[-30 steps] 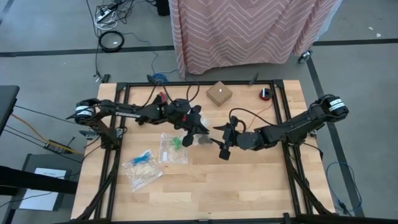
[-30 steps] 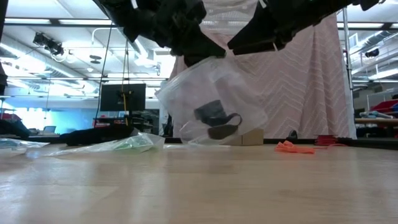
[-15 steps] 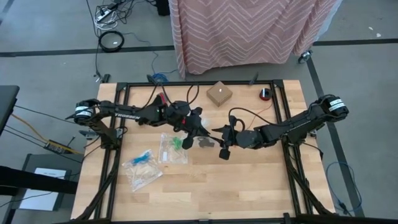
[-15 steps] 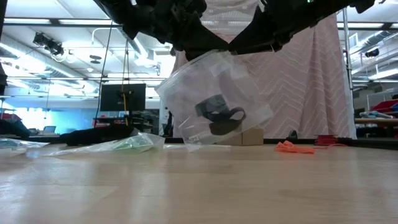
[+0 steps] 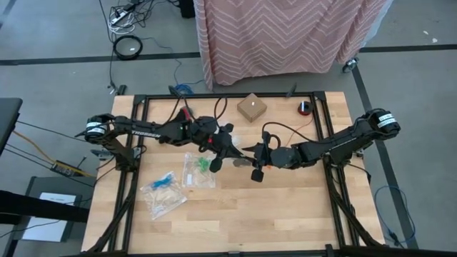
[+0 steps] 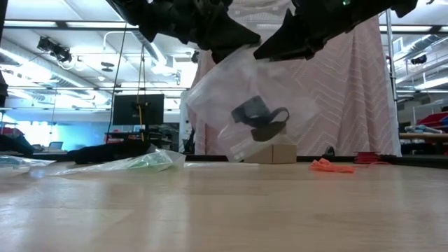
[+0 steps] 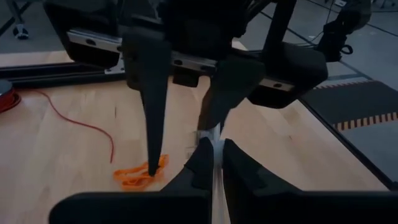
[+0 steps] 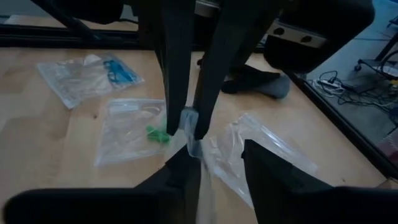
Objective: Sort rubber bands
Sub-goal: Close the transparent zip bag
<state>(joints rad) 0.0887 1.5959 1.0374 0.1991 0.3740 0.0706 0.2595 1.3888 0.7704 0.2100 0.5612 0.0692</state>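
Black rubber bands hang bagged under the pinching left claw (orange ones aside).

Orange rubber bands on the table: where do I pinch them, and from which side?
Pinch the orange rubber bands across their bunched middle, where loops overlap, coming straight down: they lie flat and limp on the table, so a sideways approach would likely push them. The left gripper and right gripper are both at the lifted clear bag.

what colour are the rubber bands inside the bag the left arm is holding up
Black rubber bands, seen through the clear bag; the low view shows them best.
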